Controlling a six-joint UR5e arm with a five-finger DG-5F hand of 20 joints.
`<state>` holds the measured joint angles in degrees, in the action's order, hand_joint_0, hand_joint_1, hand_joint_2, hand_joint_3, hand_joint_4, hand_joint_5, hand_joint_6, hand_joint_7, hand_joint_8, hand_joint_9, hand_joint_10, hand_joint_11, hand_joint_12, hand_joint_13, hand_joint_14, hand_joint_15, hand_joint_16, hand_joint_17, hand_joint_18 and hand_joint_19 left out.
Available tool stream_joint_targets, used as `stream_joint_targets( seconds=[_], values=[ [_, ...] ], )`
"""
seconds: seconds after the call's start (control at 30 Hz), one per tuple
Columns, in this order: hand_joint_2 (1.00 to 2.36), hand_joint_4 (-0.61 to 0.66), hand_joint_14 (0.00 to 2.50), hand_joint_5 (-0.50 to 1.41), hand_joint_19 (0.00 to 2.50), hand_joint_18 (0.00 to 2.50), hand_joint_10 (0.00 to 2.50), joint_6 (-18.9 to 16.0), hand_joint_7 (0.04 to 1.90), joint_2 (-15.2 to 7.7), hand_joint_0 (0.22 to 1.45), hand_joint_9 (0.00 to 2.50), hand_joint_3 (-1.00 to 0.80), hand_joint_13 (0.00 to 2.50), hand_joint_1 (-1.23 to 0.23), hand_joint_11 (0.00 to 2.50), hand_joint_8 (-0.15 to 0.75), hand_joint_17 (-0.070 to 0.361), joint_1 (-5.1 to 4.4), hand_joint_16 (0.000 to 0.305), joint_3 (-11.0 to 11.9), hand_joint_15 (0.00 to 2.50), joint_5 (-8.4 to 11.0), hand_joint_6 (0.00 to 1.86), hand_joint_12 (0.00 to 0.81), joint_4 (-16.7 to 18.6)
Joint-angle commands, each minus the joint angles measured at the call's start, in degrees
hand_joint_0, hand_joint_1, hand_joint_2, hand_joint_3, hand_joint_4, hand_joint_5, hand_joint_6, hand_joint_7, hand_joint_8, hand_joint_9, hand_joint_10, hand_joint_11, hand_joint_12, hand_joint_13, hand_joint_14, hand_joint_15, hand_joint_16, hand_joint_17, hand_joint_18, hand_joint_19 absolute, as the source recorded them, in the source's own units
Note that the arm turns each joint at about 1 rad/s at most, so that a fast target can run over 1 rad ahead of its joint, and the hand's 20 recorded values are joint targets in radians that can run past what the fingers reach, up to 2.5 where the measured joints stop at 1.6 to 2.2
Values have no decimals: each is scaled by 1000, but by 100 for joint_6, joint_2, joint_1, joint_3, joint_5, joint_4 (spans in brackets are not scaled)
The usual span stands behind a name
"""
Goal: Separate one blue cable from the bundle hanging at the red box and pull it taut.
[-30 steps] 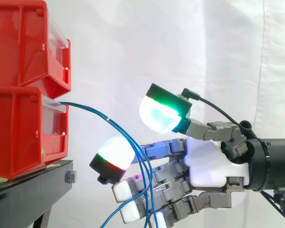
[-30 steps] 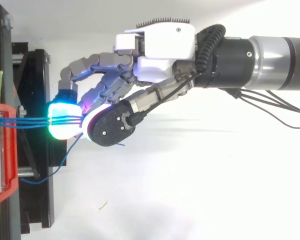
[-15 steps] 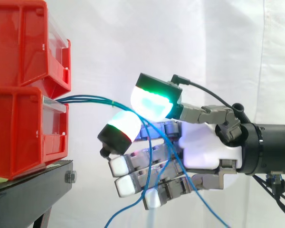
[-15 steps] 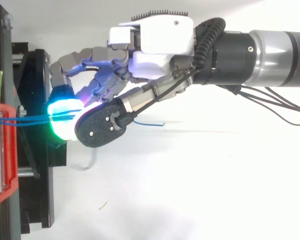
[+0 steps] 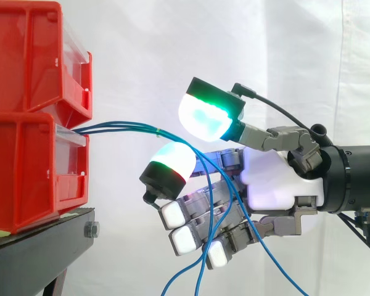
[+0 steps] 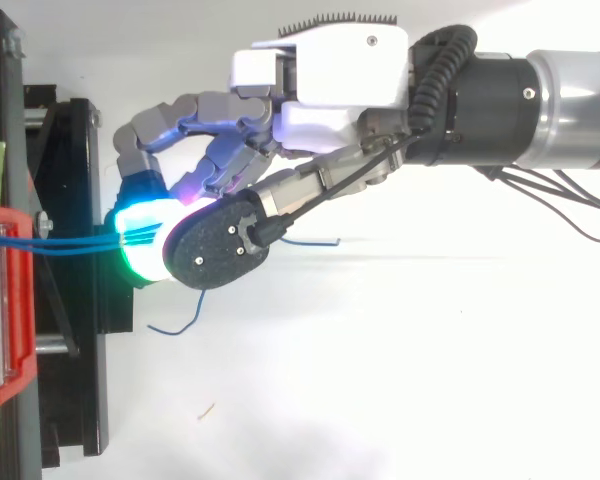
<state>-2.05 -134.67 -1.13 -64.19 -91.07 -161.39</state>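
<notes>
A white curtain was seen behind the whole scene, and before it, at the left, an upper red bin was stacked on a lower red bin, both carried by a black stand. The arm was brought in from the right edge in both the side view and the top view, lying about level and pointed toward the bins. At its end the hand was held just beside the front of the bins but apart from them, with its fingers curled but still open around the blue cables. The cables were seen to leave the front opening of the lower red bin as a tight bundle and to run almost level to the hand, where they were passed between the thumb pad, glowing green and cyan, and the finger pad below it, glowing cyan with a red rim. They were laid on that finger pad. Beyond it the strands were spread apart and dropped down across the lower fingers, whose pads glowed white, and on out of the side view. From above, the bundle was seen stretched straight between bin and glowing pad, and two loose ends were seen near the hand
</notes>
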Motion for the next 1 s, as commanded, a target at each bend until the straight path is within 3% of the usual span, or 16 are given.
stream_joint_targets(
  seconds=[0.0,0.3,0.43,0.53,0.6,0.63,0.7,0.77,0.97],
  values=[
    [1000,198,15,-126,500,915,19,20,1429,3,572,805,-493,881,-512,546,330,105,-2,47,-6,388,2,570,353,-16],
    [1014,196,15,-118,478,957,18,20,1431,3,652,824,-105,908,-687,551,335,112,-19,50,38,394,10,555,366,-25],
    [1018,147,16,-133,502,931,20,29,1441,3,641,806,-170,894,-730,563,318,106,-19,47,64,403,28,575,353,-33],
    [1010,142,18,-145,512,928,22,73,1401,3,612,796,-376,889,-737,583,310,106,-28,47,64,414,98,605,350,-7],
    [1002,151,17,-145,510,930,22,170,1372,3,591,798,-476,891,-701,581,311,107,-28,47,64,418,169,618,349,11],
    [1000,113,17,-127,532,934,20,205,1408,3,585,820,-500,897,-610,576,309,105,-37,47,64,414,195,602,347,11],
    [1000,70,17,-100,565,939,22,319,1462,3,596,875,-500,912,-466,559,306,103,-37,46,64,424,213,566,335,2],
    [1000,117,18,-81,584,956,21,381,1534,3,619,896,-500,926,-401,550,304,103,-37,46,64,429,213,521,339,2],
    [1019,170,18,-95,594,972,22,389,1452,3,639,884,-217,937,-549,559,309,105,-45,47,64,443,213,501,344,-16]
  ],
)
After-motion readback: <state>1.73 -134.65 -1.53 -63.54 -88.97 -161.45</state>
